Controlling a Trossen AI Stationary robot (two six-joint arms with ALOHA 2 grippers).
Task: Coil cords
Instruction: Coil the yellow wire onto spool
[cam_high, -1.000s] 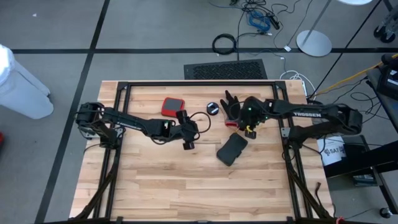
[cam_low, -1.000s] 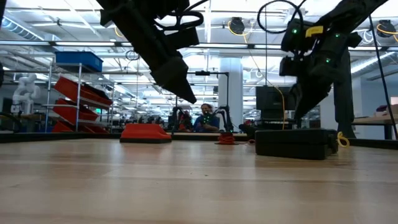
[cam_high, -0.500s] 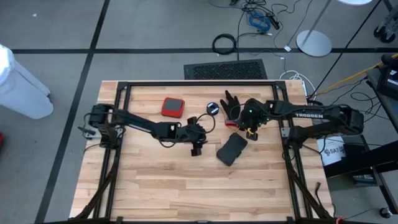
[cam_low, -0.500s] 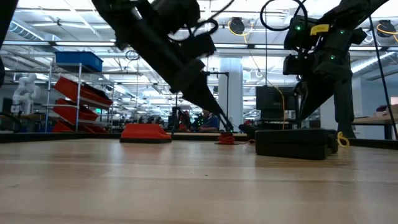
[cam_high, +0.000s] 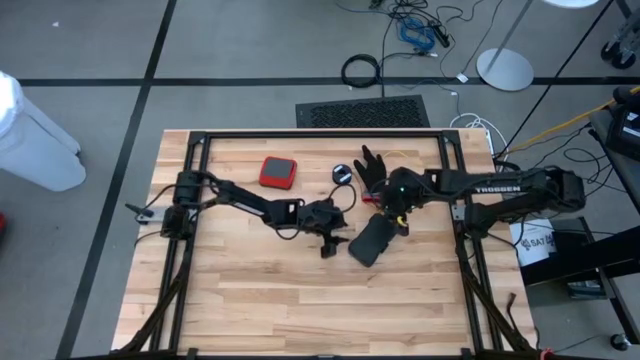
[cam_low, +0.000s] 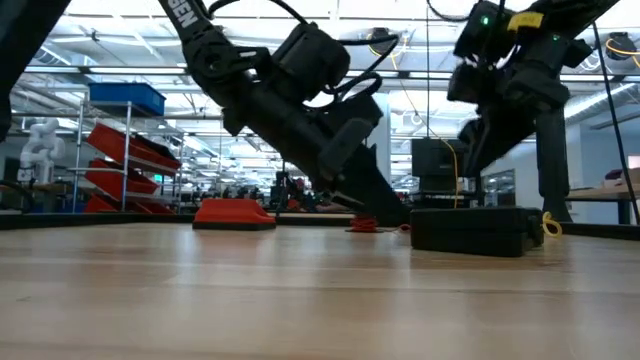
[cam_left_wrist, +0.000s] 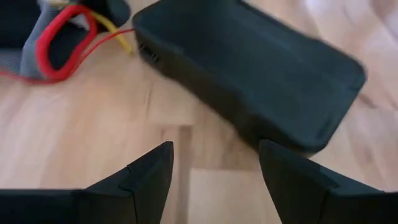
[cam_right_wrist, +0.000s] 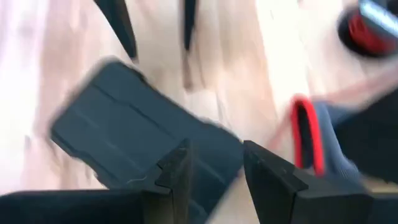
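Table (cam_high: 250, 290): pale wooden slats inside a black frame, bearing all that follows.

My left arm (cam_high: 240, 200): stretched across the table toward the black case. Its gripper (cam_left_wrist: 211, 168) hangs just beside the case's near edge, jaws spread apart and holding nothing, bare wood between the fingers.

My right arm (cam_high: 500, 188): reaching in from the other side. Its gripper (cam_right_wrist: 214, 165) stands above the black case, jaws parted with nothing between them.

Black case (cam_high: 372, 240): flat, rounded, lying tilted on the wood, the landmark for the rest.

Black glove (cam_high: 372, 172): just beyond the case, fingers spread, red-trimmed cuff (cam_left_wrist: 59, 40) toward the case.

Red square box (cam_high: 278, 172): well apart from the case, toward the table's far edge.

Cords: red-orange one (cam_left_wrist: 102, 42) and yellow one (cam_left_wrist: 118, 34), thin, running over the wood from the glove's cuff to the case's corner. A small round black reel (cam_high: 342, 174) lies beside the glove.
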